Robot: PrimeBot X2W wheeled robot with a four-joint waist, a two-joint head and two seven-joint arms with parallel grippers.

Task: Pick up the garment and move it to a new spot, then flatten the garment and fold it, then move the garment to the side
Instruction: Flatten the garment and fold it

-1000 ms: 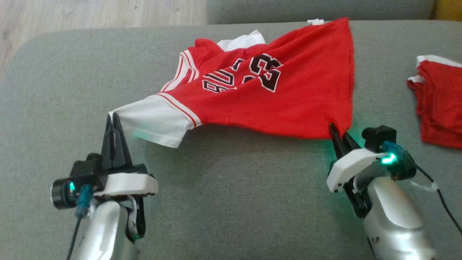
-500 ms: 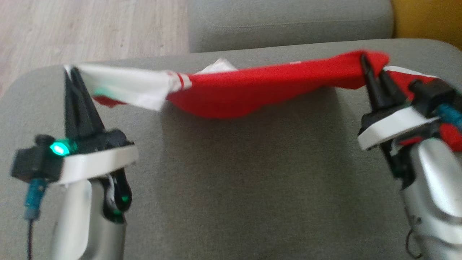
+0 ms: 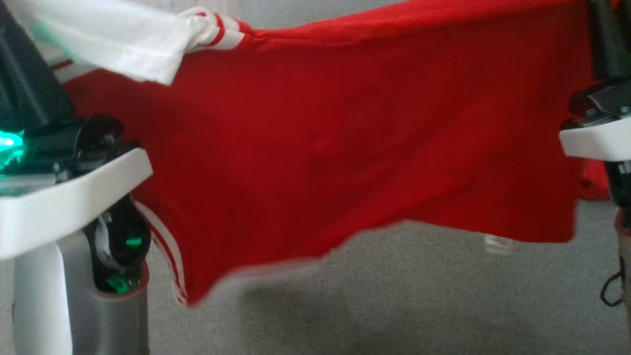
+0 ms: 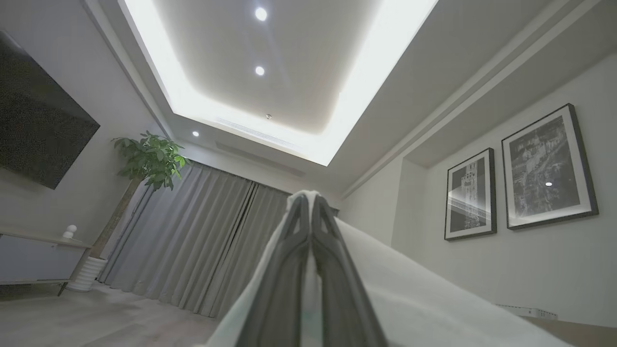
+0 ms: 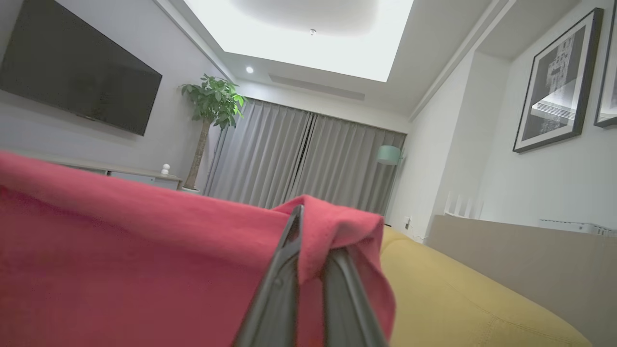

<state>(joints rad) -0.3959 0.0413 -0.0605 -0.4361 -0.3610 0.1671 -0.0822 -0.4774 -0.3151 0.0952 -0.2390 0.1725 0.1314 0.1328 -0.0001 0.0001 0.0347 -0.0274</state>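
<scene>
The garment (image 3: 345, 148) is a red jersey with a white sleeve (image 3: 123, 44) and white-striped trim. It hangs spread in the air between my two arms, close to the head camera and above the grey cushion. My left gripper (image 4: 308, 202) is shut on the white sleeve cloth, fingers pointing up toward the ceiling. My right gripper (image 5: 311, 219) is shut on a bunched red corner (image 5: 337, 226) of the garment. In the head view the left arm (image 3: 74, 197) stands at the left edge and the right arm (image 3: 596, 138) at the right edge. The jersey's lower hem (image 3: 443, 227) dangles free.
The grey sofa cushion (image 3: 394, 305) lies below the hanging cloth. A bit of another red cloth (image 3: 594, 182) shows behind the right arm. The right wrist view holds a yellow cushion (image 5: 458, 289), a wall television (image 5: 77, 91) and a potted plant (image 5: 212, 101).
Both grippers have risen with the garment, lifting it off the cushion until it hangs stretched before the head camera. The head view has also shifted. Both grips stayed shut.
</scene>
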